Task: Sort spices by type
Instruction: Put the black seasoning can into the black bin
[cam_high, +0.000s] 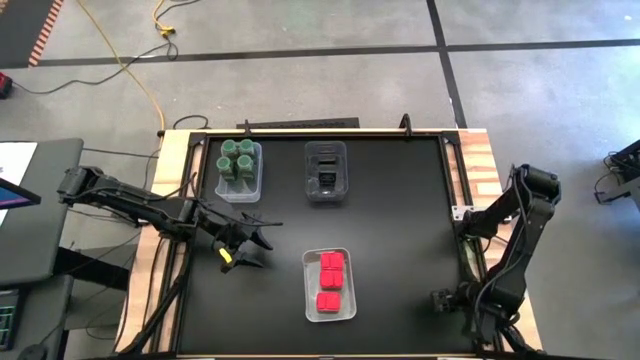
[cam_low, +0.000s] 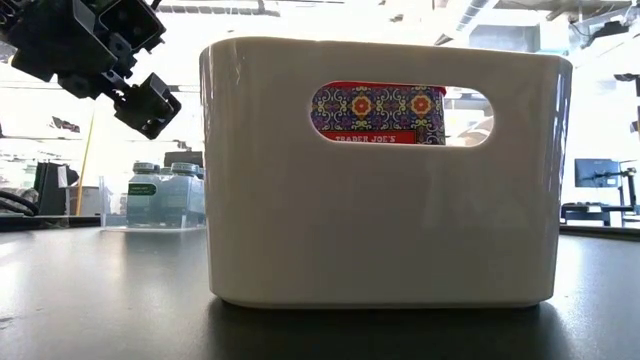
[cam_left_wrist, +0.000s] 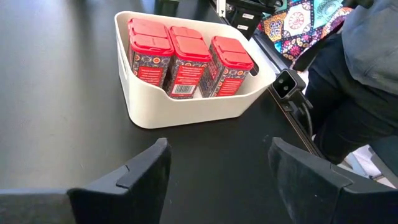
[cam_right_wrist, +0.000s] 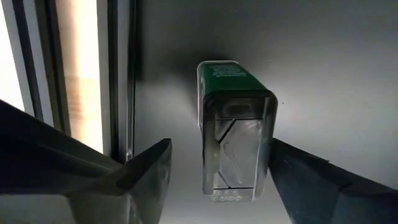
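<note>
From above, the left tool (cam_high: 243, 243) hovers spread and empty over the counter (cam_high: 400, 250); the right wrist view shows the right tool (cam_right_wrist: 217, 180), fingers apart, flanking an upright dark-lidded green spice jar (cam_right_wrist: 235, 127), likely rigid, light, slippery, best pinched across its flat sides.

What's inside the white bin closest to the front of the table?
The white bin holds three red-lidded spice tins, standing upright and bunched at one end; the rest looks bare. Its wall hides the tins' lower parts.
</note>
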